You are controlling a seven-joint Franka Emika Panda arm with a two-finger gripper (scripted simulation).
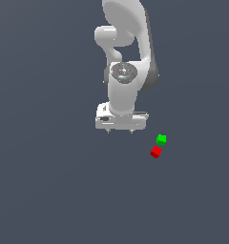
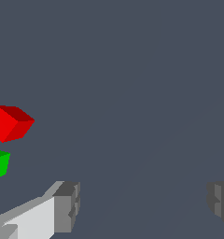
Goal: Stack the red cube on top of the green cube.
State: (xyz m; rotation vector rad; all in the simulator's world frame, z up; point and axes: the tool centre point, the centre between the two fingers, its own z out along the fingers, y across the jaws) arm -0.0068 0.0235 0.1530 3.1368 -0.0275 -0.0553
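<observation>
The claw (image 1: 119,130) is spread wide with nothing in it, and it hangs above the gray surface (image 1: 49,190), off to the side of both cubes. The red cube (image 1: 156,152) sits on the surface just beside the green cube (image 1: 161,139), maybe touching it, and it is turned a bit, so I think the claw should move over the red one, turn to match its flat sides, and come straight down without bumping the green one. There are no boxes or bowls here.

Plain slate-grey ground (image 1: 49,190), flat and even (no texture), soft uniform light, featureless surroundings
</observation>
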